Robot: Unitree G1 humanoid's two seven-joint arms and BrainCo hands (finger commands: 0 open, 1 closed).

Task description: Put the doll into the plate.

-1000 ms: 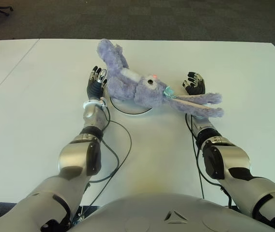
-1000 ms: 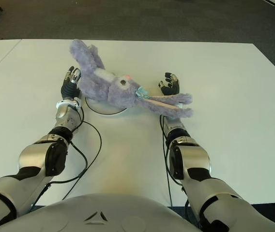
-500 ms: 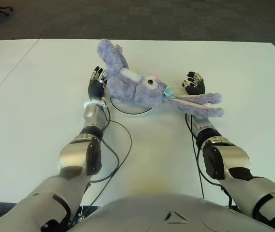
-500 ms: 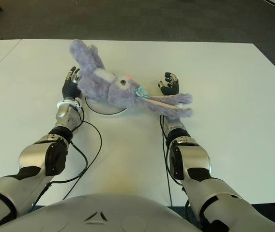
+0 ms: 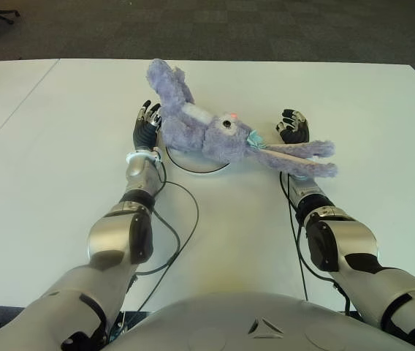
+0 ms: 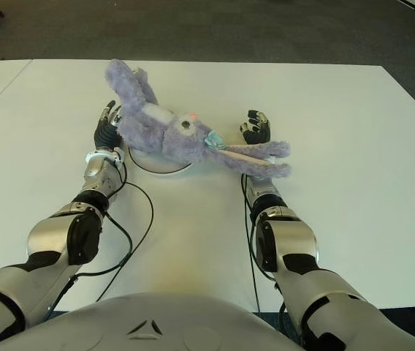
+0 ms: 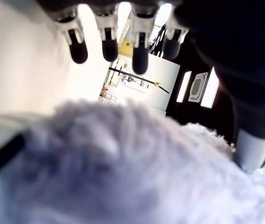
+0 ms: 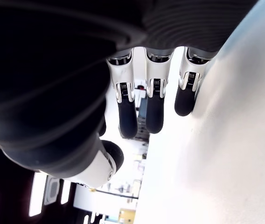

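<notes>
Since the earlier frames the left hand (image 5: pixel 146 126) has been drawing a little away from the doll (image 5: pixel 215 131), its fingers (image 7: pixel 107 46) now curling in slightly; the doll and the right hand (image 5: pixel 293 127) are showing where they were. The left hand is standing just beside the doll's left flank, its four fingers stretched and spread, gripping nothing, with purple fur filling the space below them in the wrist view. The right hand is hovering just beyond the doll's long ears, on the doll's right end, its fingers (image 8: pixel 127 112) loosely curved and empty above the white table (image 5: pixel 61 146).

There is one doll, a purple plush rabbit, and one plate (image 5: pixel 193 165), white with a dark rim. The doll is lying on its side with its body over the plate, covering most of it, while its two ears are trailing off the plate onto the table toward the right hand.
</notes>
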